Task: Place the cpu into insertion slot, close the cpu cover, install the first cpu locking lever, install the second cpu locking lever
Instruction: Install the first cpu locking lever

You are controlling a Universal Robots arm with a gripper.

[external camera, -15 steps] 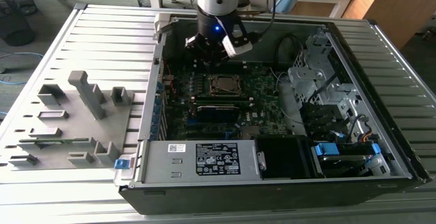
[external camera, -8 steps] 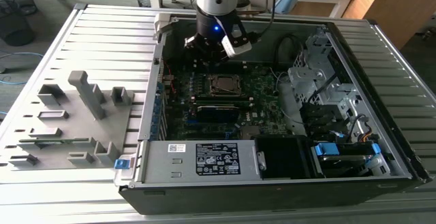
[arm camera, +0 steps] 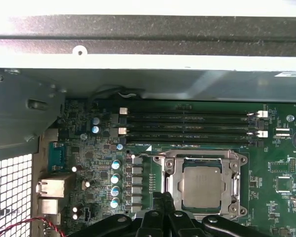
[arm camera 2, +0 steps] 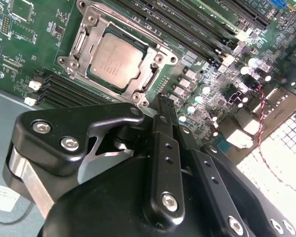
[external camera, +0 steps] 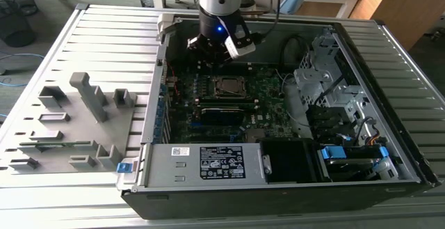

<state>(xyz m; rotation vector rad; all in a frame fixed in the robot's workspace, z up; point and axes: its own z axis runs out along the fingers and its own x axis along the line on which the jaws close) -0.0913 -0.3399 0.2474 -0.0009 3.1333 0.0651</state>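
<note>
Exterior view: the gripper (external camera: 210, 51) is seen inside the open computer case (external camera: 278, 187), above the motherboard (external camera: 268, 91) and near the cpu (external camera: 230, 86).

Second wrist view: the fingers are pressed together with nothing pinched. The cpu (arm camera 2: 119, 60) is seated in its socket, and the cpu cover (arm camera 2: 155, 74) is laid flat around it.

First wrist view: the closed fingertips (arm camera: 164, 197) are shown just beside the cover's edge, clear of the chip.

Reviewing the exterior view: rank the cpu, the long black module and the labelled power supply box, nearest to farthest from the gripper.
1. cpu, in its socket, right by the gripper.
2. long black module, just past the cpu.
3. power supply box, at the case's near end.
</note>
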